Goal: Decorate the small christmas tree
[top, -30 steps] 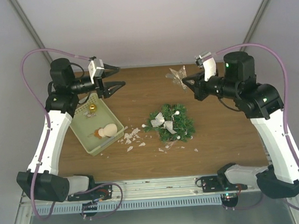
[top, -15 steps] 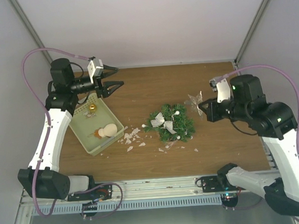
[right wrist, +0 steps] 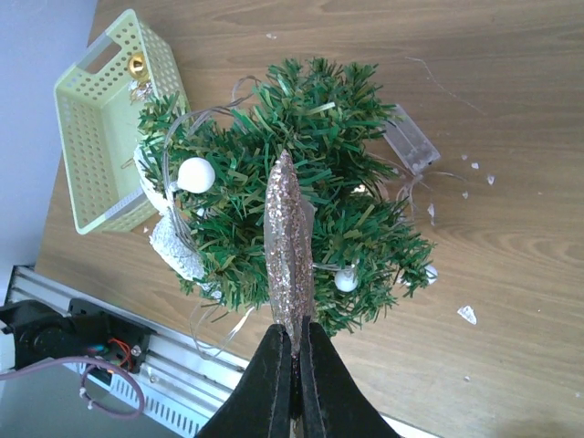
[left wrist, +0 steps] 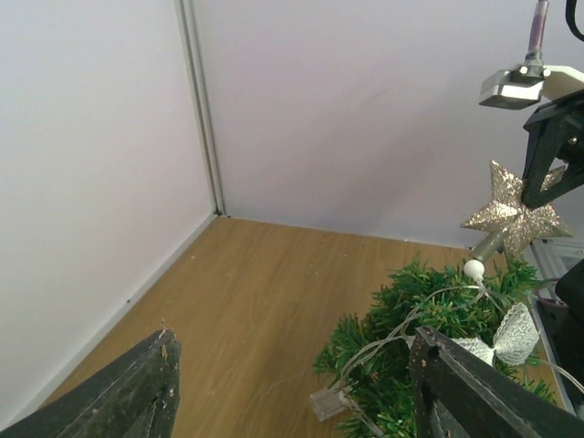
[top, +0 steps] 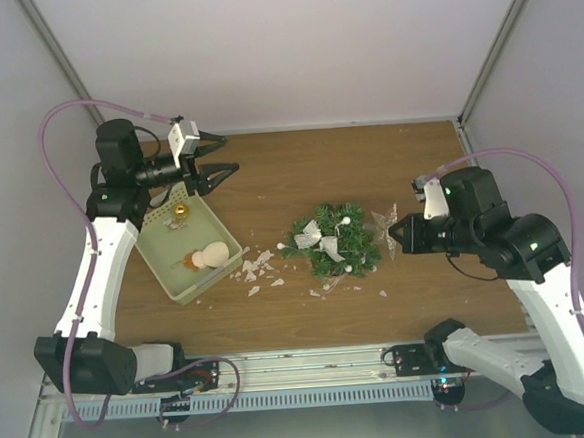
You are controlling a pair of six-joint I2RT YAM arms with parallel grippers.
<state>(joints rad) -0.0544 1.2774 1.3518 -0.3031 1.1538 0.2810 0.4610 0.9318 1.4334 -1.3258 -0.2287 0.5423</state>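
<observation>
**Star held at the tree's right edge; left hand wide over the far left corner**

The desk is closed in by pale walls at the back and on both sides, with a metal rail along the near edge. Bare wood lies between the small christmas tree and the back wall. A pale green tray sits askew near the left edge, and white shards are scattered between it and the tree.

The tree stands near the middle of the desk, slightly right of centre. The right hand is just beside its right edge, pinched tight on a point of a glittery star. Seen from the right wrist, the star is edge-on over the green branches. The left hand is raised over the far end of the tray, well apart from the tree, with its jaws spread wide and nothing between them.

The tree's pot is hidden under the branches. I cannot tell whether the star's stem touches the needles. The left arm covers the tray's far corner. In the left wrist view the tree is cut off at the bottom and partly blocked by a finger.
</observation>
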